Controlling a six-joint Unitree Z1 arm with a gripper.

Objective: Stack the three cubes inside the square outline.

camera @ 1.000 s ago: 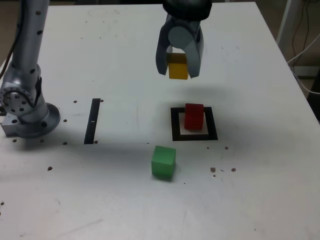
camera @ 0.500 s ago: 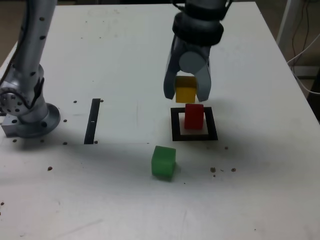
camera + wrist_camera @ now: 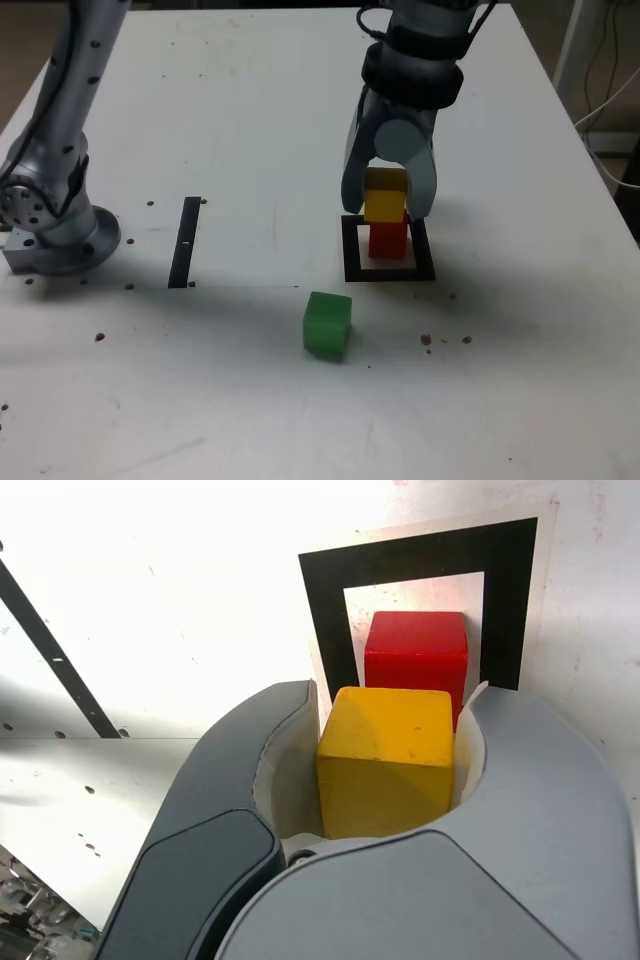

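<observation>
While clamped on the yellow cube (image 3: 385, 197), hangs above the square outline (image 3: 350, 250) at the exterior view's right of centre: gripper (image 3: 389, 198), pointing down, jaws nearly closed, one on each side of that cube. Held just over the red cube (image 3: 388, 238), yellow sitting a little toward the far side of red in the exterior view; whether the two touch, cannot tell. In the wrist view, same grip: yellow cube (image 3: 386, 760) pinched between the grey curved fingers (image 3: 265, 760), gripper (image 3: 386, 765) closed on it, red cube (image 3: 416, 660) showing just past its edge. Red cube inside the outline (image 3: 325, 610), on the white centre, upright. Black frame flat on the table (image 3: 250, 120).

Nearer the camera and to the exterior view's left of the outline, apart from it: green cube (image 3: 327, 324), alone on the table, touching nothing. Farther to that view's left, a narrow black strip (image 3: 185, 241), lying straight, near to far; also seen in the wrist view (image 3: 50, 650). At the far left edge, the arm's base (image 3: 50, 215), grey, bolted down. Small dark specks scattered over the white surface.
</observation>
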